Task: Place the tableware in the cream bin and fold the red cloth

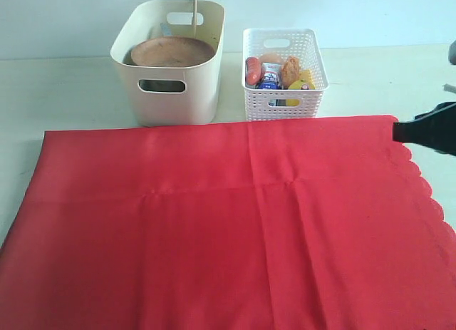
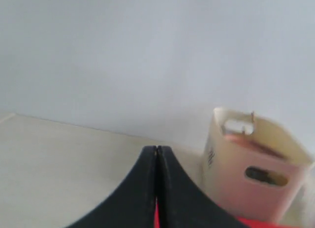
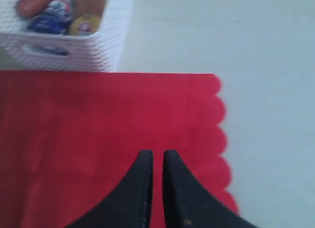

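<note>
Red cloth [image 1: 214, 223], flat (one scalloped edge)

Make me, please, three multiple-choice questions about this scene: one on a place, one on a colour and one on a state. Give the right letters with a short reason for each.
1. Where does the white basket stand in the exterior view?
A. To the right of the cream bin, beyond the far edge of the red cloth
B. On the middle of the cloth
C. Inside the bin

2. What colour is the plate in the cream bin?
A. White
B. Brown
C. Blue

3. How does the red cloth lie?
A. Rolled up
B. Folded in half
C. Spread out flat

Answers:
1 A, the basket stands beside the bin, off the cloth.
2 B, a round brown disc shows inside the rim.
3 C, the cloth lies open, with its scalloped edge partly in view.
</note>
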Action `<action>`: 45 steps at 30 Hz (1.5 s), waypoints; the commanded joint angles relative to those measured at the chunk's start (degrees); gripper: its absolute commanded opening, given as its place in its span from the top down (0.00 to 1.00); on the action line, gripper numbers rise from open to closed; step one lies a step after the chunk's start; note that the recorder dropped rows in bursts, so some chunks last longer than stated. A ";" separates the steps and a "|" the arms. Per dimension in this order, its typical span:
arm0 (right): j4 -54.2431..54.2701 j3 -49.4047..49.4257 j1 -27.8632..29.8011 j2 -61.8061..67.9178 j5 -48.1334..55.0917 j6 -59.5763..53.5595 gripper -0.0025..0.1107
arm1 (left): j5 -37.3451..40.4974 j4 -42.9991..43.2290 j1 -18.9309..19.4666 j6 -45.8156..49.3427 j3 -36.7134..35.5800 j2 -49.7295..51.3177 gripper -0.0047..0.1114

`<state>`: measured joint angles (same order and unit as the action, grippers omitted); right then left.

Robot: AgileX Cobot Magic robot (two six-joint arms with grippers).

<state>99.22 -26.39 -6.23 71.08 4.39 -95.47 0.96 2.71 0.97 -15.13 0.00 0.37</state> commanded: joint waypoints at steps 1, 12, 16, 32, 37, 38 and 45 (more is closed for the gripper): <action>-1.21 1.42 0.05 1.98 9.45 -0.08 0.90 | -5.87 -1.56 0.06 -15.43 0.00 -0.37 0.96; -1.19 1.42 0.05 2.89 12.36 -0.79 0.90 | -3.20 1.66 0.06 -13.33 6.07 5.13 0.96; -1.19 1.42 0.05 2.89 13.05 -0.79 0.90 | -1.50 1.83 0.06 -11.98 7.96 16.00 0.96; -1.19 1.42 0.05 2.89 14.16 -0.79 0.90 | -10.67 8.01 -7.78 -7.46 10.12 63.25 0.69; -1.19 1.42 0.05 2.89 14.16 -0.79 0.90 | -20.07 8.60 -10.60 -7.12 10.12 76.79 0.32; -1.19 1.42 0.05 2.89 14.28 -0.89 0.90 | -22.35 8.72 -10.60 -7.12 10.13 79.45 0.26; -1.19 1.42 0.05 2.89 14.53 -0.89 0.90 | -23.62 8.28 -7.74 -4.15 13.85 89.50 0.20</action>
<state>98.18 -25.26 -6.23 73.77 18.10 -95.91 -21.89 11.19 -7.64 -19.70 13.22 88.45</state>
